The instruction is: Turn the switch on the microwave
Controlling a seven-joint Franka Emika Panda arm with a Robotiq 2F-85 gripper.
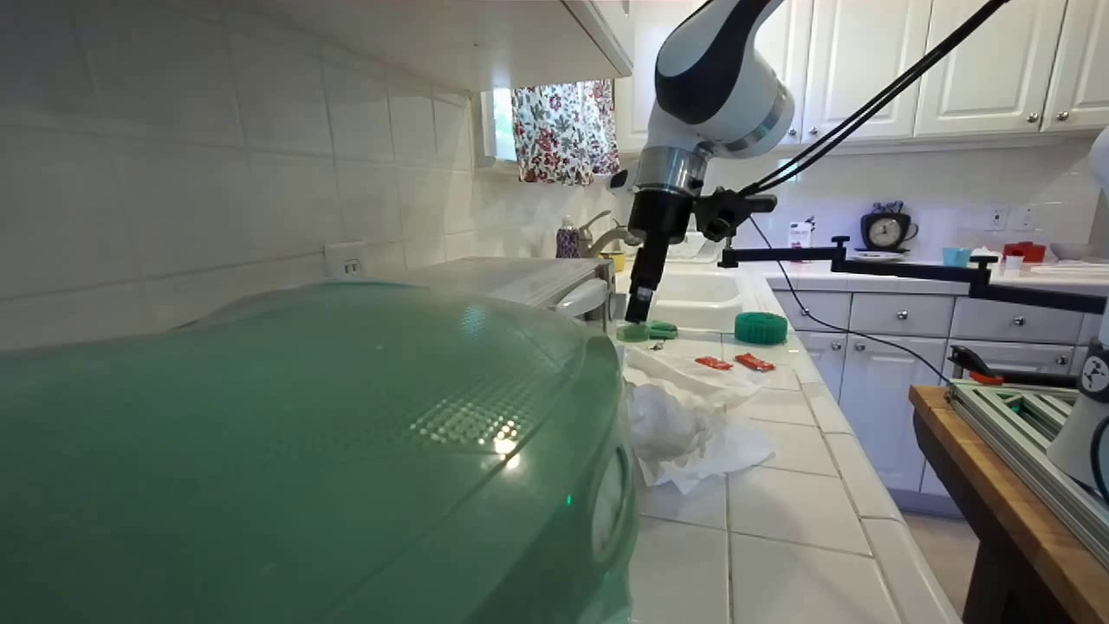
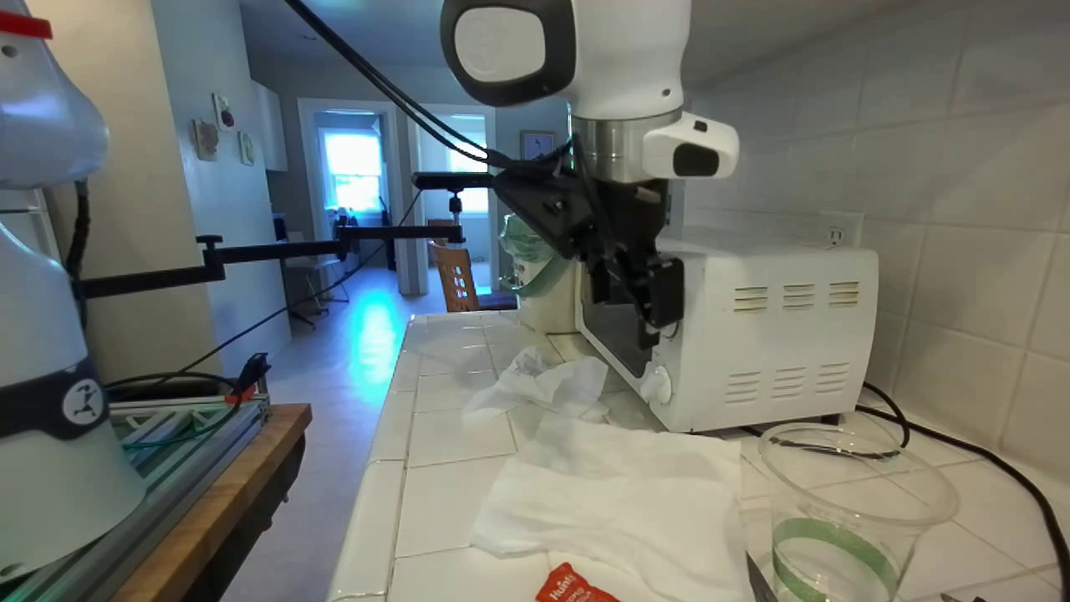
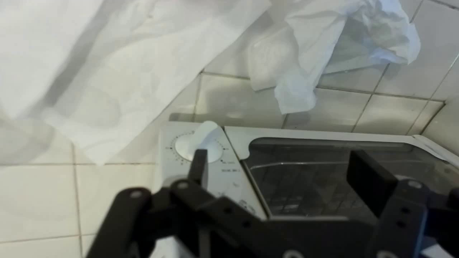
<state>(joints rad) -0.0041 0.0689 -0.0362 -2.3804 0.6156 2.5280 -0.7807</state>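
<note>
The white microwave (image 2: pixel 773 334) stands against the tiled wall. Its top also shows in an exterior view (image 1: pixel 511 276). In the wrist view, its front panel (image 3: pixel 224 182) carries a round white dial switch (image 3: pixel 200 141) with a raised grip; the dial also shows in an exterior view (image 2: pixel 658 385). A second dial below is mostly hidden by my finger. My gripper (image 3: pixel 281 161) is open and empty in front of the microwave. Its left finger overlaps the dial's lower edge in the wrist view; I cannot tell whether they touch. Its right finger is over the dark door window (image 3: pixel 308 179).
Crumpled white paper (image 2: pixel 543 380) and a flat napkin (image 2: pixel 619 502) lie on the counter before the microwave. A clear cup (image 2: pixel 861 502) and black cord (image 2: pixel 970 447) are beside it. A bin in a green bag (image 1: pixel 390 416) stands at its far side. A sauce packet (image 2: pixel 575 585) lies near.
</note>
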